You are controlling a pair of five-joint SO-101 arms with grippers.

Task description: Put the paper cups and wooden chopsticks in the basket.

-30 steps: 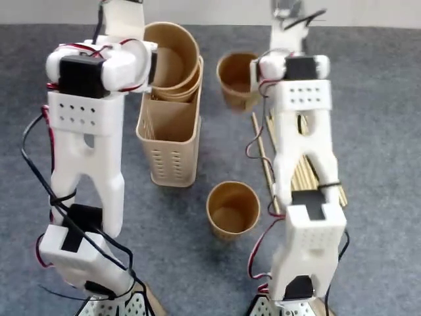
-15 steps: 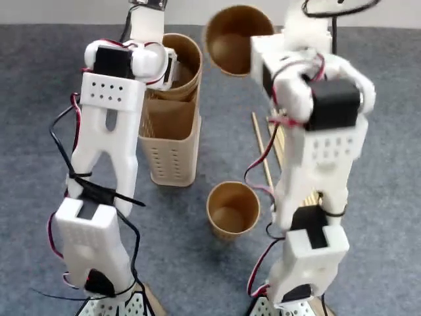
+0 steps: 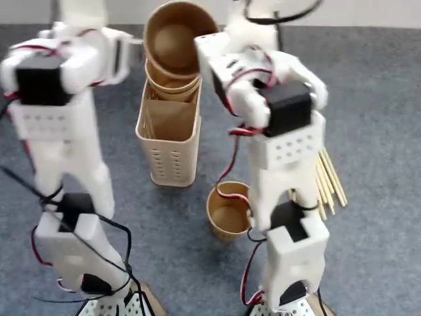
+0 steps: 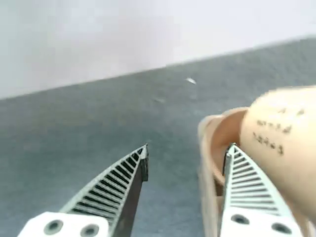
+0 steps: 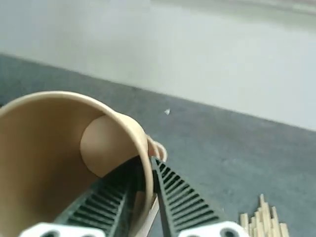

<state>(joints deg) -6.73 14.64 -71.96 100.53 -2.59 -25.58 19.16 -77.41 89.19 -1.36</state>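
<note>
right gripper (image 5: 148,164) pinching cup (image 3: 172,41) rim | cup moved from right of basket (image 3: 170,155) to over stacked cups (image 3: 172,87) inside | left gripper (image 4: 187,149) wide, beside basket

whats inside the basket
Stacked paper cups fill the basket's far compartment; the right tool holds another cup by its rim over them. The near compartment's bottom is hidden by its walls.

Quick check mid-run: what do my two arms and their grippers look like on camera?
The left arm and right arm are white blocky shells with black servo motors, rows of small holes, and loose red and black wires. The left gripper and right gripper have tapered, ribbed triangular fingers.
</note>
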